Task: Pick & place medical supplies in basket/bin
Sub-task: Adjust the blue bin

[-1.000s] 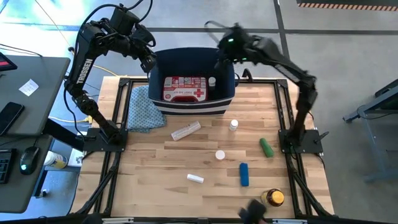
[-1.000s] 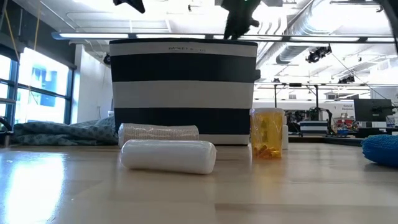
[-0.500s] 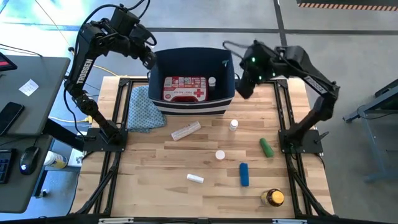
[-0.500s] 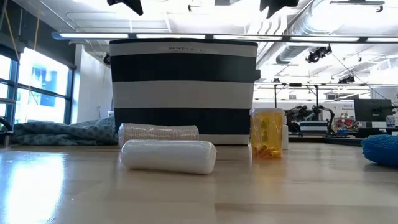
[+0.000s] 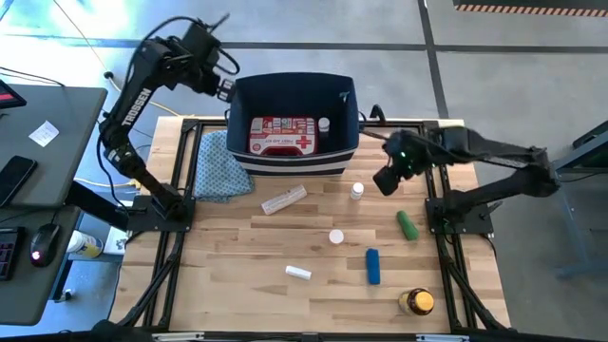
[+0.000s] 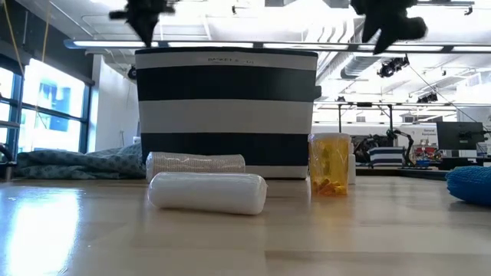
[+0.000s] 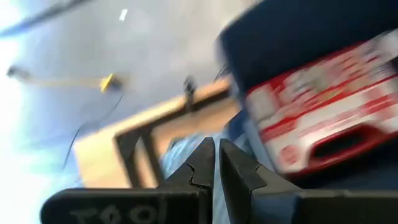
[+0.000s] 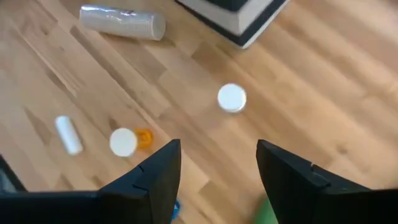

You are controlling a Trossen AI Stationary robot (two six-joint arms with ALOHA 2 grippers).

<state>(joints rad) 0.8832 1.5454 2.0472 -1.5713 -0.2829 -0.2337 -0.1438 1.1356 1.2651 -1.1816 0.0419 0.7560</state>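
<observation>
The navy bin (image 5: pixel 294 157) stands at the far middle of the table. Inside it lie the red first-aid kit (image 5: pixel 281 135) and a small white bottle (image 5: pixel 325 124). On the wood lie a wrapped roll (image 5: pixel 284 199), a white bottle (image 5: pixel 357 190), a white-capped bottle (image 5: pixel 335 237), a white tube (image 5: pixel 298 273), a green cylinder (image 5: pixel 407 224), a blue cylinder (image 5: pixel 373 266) and the yellow-capped amber bottle (image 5: pixel 418 302). My right gripper (image 5: pixel 388 179) hangs open over the table, right of the white bottle (image 8: pixel 232 98). My left gripper (image 5: pixel 226 88) is nearly shut in the air at the bin's far left corner; the kit (image 7: pixel 323 118) shows in its wrist view.
The blue-green patterned cloth (image 5: pixel 220 163) lies bunched on the table against the bin's left side. A dark frame (image 5: pixel 432 161) runs round the tabletop. A desk with a mouse (image 5: pixel 40 249) stands to the left, off the table. Bare wood shows in the near left part.
My right gripper has swung from above the bin's far right corner toward the table's near and right edges and come down over the wood beside the white bottle. My left arm has shifted its pose slightly at the bin's far left corner.
</observation>
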